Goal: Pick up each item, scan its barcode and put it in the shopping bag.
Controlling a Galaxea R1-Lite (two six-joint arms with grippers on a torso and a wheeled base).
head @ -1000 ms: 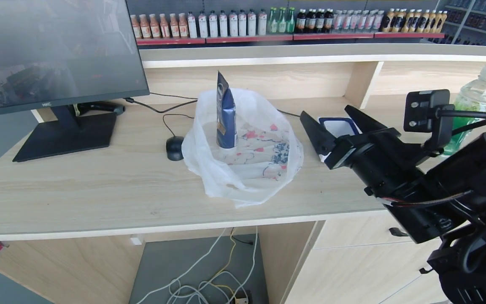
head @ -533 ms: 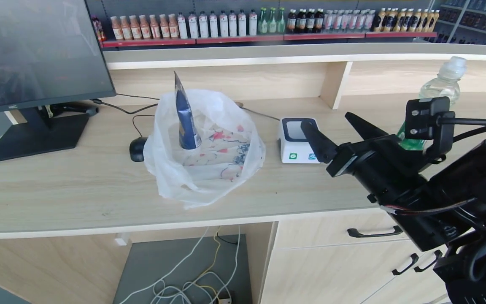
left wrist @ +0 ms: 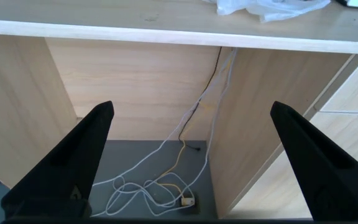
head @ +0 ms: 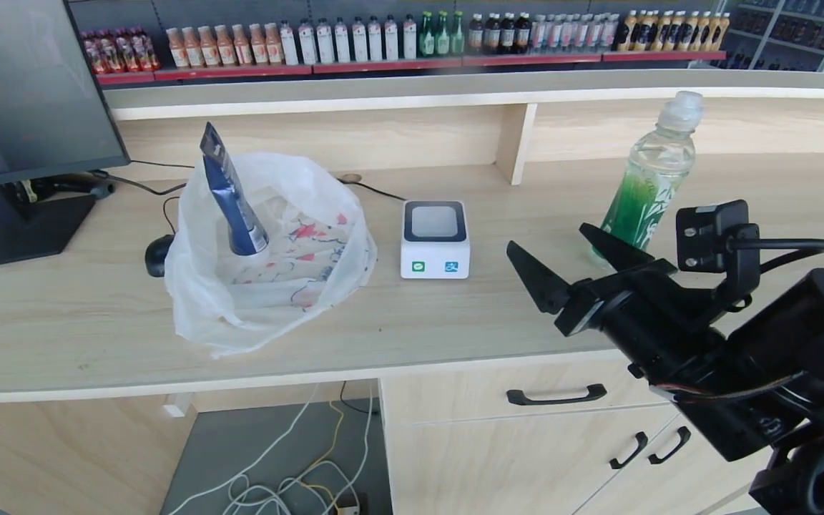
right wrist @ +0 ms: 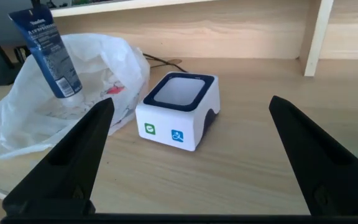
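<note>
A blue tube (head: 229, 194) stands upright inside the white plastic shopping bag (head: 262, 250) on the wooden counter; it shows too in the right wrist view as the blue tube (right wrist: 51, 53) in the bag (right wrist: 61, 112). The white barcode scanner (head: 434, 238) (right wrist: 179, 112) sits just right of the bag. A green drink bottle (head: 650, 179) stands upright at the right. My right gripper (head: 575, 259) hovers open and empty above the counter's front, between scanner and bottle. My left gripper (left wrist: 188, 162) hangs open out past the counter edge, facing the cables.
A monitor (head: 22, 93) on a black stand and a mouse (head: 157, 254) sit at the counter's left. A raised shelf with a wooden divider (head: 512, 139) runs behind. Drawers (head: 555, 393) lie under the counter at the right; loose cables (left wrist: 160, 186) lie on the floor.
The head camera has swung to the right, so bag and monitor slid left in the picture and the scanner and bottle came fully into view. My right gripper stays open.
</note>
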